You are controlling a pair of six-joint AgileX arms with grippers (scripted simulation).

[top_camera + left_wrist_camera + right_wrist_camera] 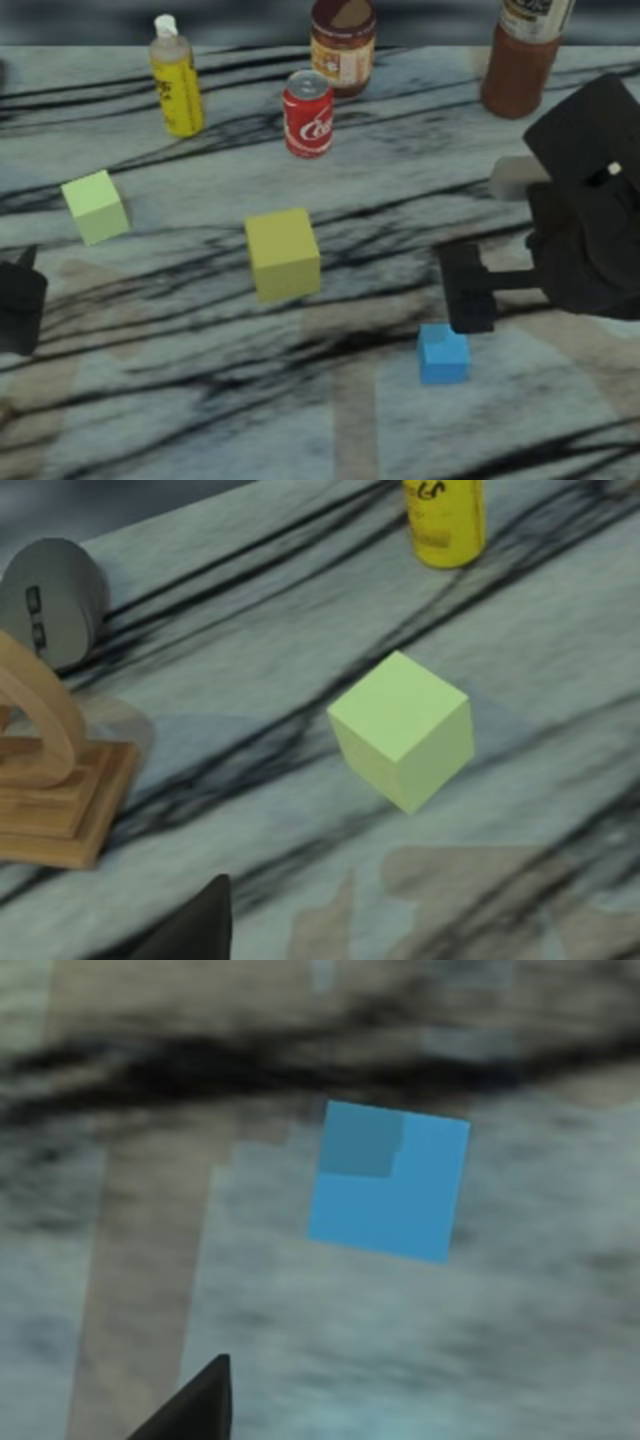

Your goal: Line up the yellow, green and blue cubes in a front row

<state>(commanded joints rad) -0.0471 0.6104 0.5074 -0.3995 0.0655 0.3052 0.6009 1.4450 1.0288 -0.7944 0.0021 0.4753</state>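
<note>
Cataloguing from the left edge of the marbled tabletop (200, 420):

Left end effector (18, 300): dark shape at the far-left edge, near half, parked low; only a sliver shows, so whether it is wide or narrow cannot be told. It touches nothing.

Green cube (96, 207): pale lime, resting on the tabletop at the left, mid-depth, turned slightly askew. It stands well apart from the other cubes. The left wrist view shows it free on all sides, (402, 730), with a grey computer mouse (50, 598) and a wooden stand (55, 770) farther off.

Yellow bottle (176, 80): white cap, upright, far left of centre.

Yellow cube (283, 254): mustard, largest of the three, near the middle of the tabletop, flat on the surface, untouched.

Red soda can (308, 114): upright, far centre, beyond the yellow cube.

Brown jar (342, 42): labelled, at the far edge, just behind the can.

Blue cube (443, 354): smallest, bright blue, right of centre and nearest of the three cubes. The right wrist view looks straight down on it, (390, 1182), a shadow over one corner.

Right end effector (468, 290): black, hanging just above and slightly beyond the blue cube, not gripping it; the width of its opening cannot be told.

Brown sauce bottle (524, 55): upright, far right.
</note>
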